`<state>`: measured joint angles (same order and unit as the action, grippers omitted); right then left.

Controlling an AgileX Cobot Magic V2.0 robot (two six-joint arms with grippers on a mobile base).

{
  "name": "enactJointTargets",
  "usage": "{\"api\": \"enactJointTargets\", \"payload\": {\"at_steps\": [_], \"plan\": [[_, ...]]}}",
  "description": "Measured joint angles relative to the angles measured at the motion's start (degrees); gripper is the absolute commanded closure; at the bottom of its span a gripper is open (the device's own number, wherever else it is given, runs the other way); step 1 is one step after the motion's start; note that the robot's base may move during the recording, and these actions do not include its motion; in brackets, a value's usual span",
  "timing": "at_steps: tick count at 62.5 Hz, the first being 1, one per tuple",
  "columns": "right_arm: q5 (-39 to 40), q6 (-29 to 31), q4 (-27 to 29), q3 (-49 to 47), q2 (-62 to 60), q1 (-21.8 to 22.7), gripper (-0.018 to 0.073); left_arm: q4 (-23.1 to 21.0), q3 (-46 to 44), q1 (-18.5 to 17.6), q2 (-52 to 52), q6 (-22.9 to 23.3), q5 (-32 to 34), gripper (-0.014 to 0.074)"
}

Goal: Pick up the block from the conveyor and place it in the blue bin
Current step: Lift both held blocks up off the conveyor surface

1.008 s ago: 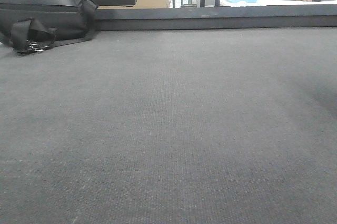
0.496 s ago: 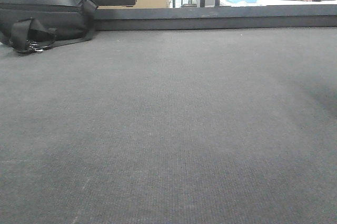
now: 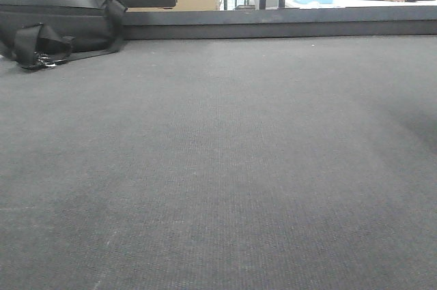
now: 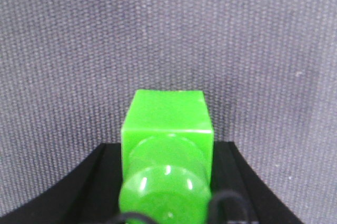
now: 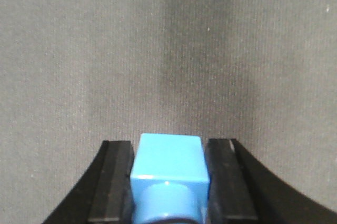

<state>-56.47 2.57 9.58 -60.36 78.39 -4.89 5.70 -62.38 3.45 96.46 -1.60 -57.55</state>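
My left gripper [image 4: 167, 153] is clamped on a glossy green plastic cube block [image 4: 167, 116], and my right gripper [image 5: 168, 150] on a glossy blue plastic cube block [image 5: 168, 166]. Both blocks hang over the dark grey woven conveyor belt [image 3: 218, 167]. Each block looks light, rigid and slick, with crisp edges and a rounded stud toward my wrist. The flat opposite faces seem the surest hold, and that is where my black pads [image 5: 117, 182] press. No blue bin shows clearly in any view.

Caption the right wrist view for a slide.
Right gripper shut on a glossy blue plastic block, black fingers flanking it, dark grey woven conveyor belt beyond.
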Motion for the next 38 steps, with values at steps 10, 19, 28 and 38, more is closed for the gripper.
{"api": "enactJointTargets", "payload": {"at_steps": [10,19,28,38], "plan": [[2.4,0.2,0.0,0.0,-3.6,0.0,0.0715,-1.9,-0.5,-0.3,-3.9,0.0,-0.7,0.0708],[6.9,0.8,0.0,1.6,-8.6,0.0,0.0715,-4.7,0.0,-2.4,-12.2,2.1,1.6,0.0708],[12.4,1.0,0.0,8.1,-14.2,0.0,0.0715,-5.7,4.3,-5.2,-21.4,4.9,11.5,0.0708],[22.0,1.0,0.0,18.9,-22.6,0.0,0.0715,-6.2,12.8,-6.7,-31.6,6.1,23.7,0.0708]]}}
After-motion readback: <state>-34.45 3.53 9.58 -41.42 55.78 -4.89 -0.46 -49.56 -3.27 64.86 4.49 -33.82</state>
